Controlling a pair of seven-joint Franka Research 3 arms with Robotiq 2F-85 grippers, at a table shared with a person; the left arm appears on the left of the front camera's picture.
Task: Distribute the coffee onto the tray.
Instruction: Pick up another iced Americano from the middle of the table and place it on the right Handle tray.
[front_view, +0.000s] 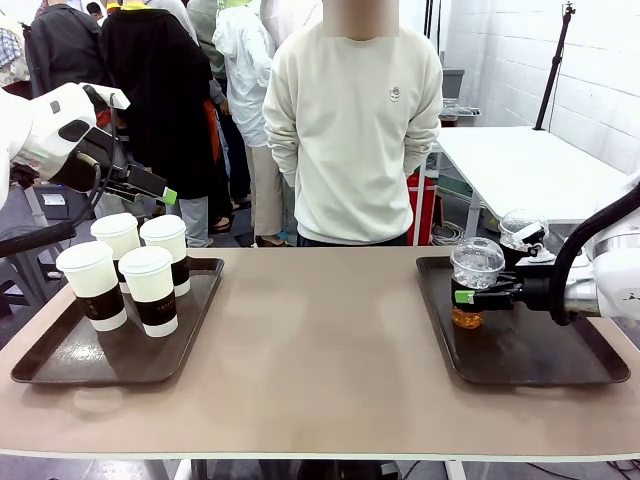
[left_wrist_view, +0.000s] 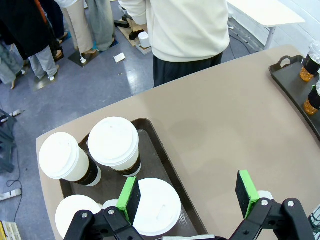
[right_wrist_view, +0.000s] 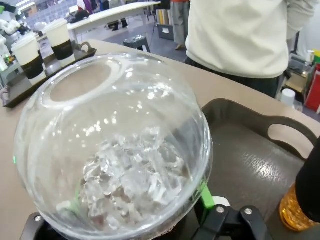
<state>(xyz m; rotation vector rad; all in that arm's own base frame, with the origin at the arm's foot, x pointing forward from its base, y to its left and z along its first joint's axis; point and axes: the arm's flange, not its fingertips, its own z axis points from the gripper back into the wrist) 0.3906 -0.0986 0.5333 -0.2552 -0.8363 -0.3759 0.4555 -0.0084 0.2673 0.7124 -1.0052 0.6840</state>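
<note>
- The table (front_view: 320, 350) is stretching across the front view, tan-topped, with a person in a cream sweatshirt (front_view: 352, 130) standing at its far edge.
- Two dark brown trays are lying on it, well apart: the left tray (front_view: 60, 360) near the robot's left side and the right tray (front_view: 540, 360) near its right side.
- The left arm's gripper (front_view: 150, 188) is hovering in the air above and behind the left tray, touching nothing; in the left wrist view its green pads (left_wrist_view: 127, 197) are standing wide apart with nothing between them.
- Four paper cups (front_view: 148, 290) with white lids and dark sleeves are standing upright in a close cluster on the left tray, toward its far end.
- The right arm's gripper (front_view: 465, 297) is reaching in from the right at the near clear cup (front_view: 474, 285), its fingers lying on either side of the cup's body; whether they are squeezing the cup or standing loose around it I cannot tell.
- That clear cup, dome-lidded with ice and amber drink, is standing upright on the right tray's far left part; its dome (right_wrist_view: 115, 145) is looming large in the right wrist view.
- A second clear cup (front_view: 522, 235) is standing just behind it, toward the tray's far edge.
</note>
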